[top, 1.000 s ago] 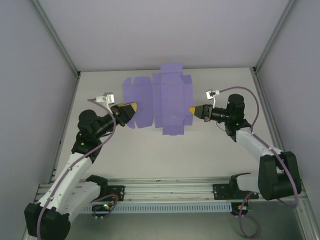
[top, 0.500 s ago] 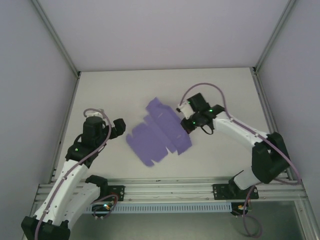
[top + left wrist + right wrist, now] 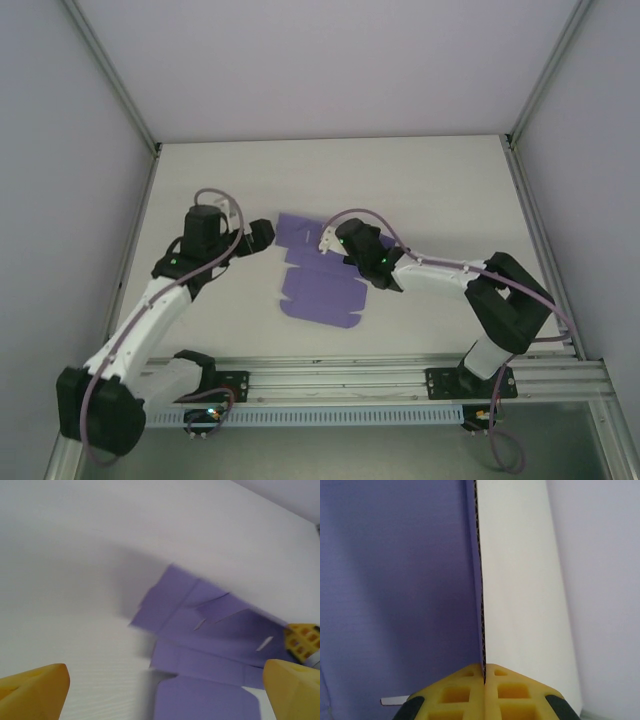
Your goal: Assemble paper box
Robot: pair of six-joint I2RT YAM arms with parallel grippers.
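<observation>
Right gripper (image 3: 484, 669): pinches a panel edge of the paper box (image 3: 318, 290). Left gripper (image 3: 165, 672): stands wide open beside it. Fold slowly along the crease; press base flat.

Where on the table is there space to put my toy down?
The far strip of table between the back wall and the paper box is bare, and so is the right side beyond the right arm. The middle is crowded: the left tool and right tool meet at the box.
</observation>
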